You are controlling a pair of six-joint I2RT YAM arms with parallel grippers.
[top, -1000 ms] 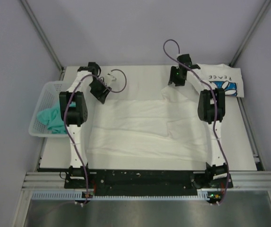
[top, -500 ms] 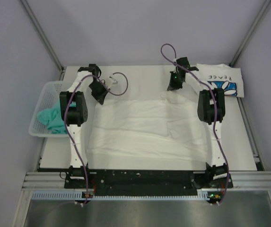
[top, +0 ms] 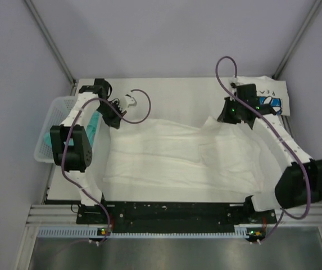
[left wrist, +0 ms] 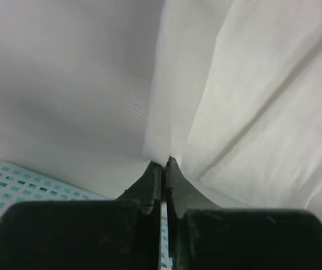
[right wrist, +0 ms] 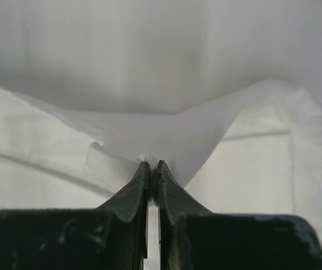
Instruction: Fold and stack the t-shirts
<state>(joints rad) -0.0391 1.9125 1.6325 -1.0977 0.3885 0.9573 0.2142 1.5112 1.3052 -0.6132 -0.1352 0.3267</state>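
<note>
**Two small pinches on one big shirt**

From above: the big white t-shirt [top: 166, 160] lies spread out on the table [top: 166, 84]. The left gripper [top: 114, 122] is shut on its far left corner. The right gripper [top: 223, 117] is shut on its far right corner, where the cloth is pulled up into a little hill. The t-shirt with the blue daisy [top: 268, 97] lies just past the right fingers, very near them. The teal t-shirt [top: 95, 121] sits in the basket [top: 45, 140], just beside the left fingers on their outer side. If the right arm swings outward, I think it could bump or drag the t-shirt with the blue daisy. If the two arms do not move together, the big shirt could twist and the fold would come out crooked.

Left wrist: the fingers [left wrist: 152, 180] are pressed tight together, with only a thin edge of cloth at the tips. The rest of the shirt runs away in front of the fingers and to their right. The basket shows below and to their left. That is a tiny bite, so a hard pull could make the cloth slip out.

Right wrist: the fingers [right wrist: 135, 194] are closed on a small peak of cloth right at the tips. I cannot tell if they hold one layer or two. If it is only the top layer, the one under it might stay behind and bunch up
</note>
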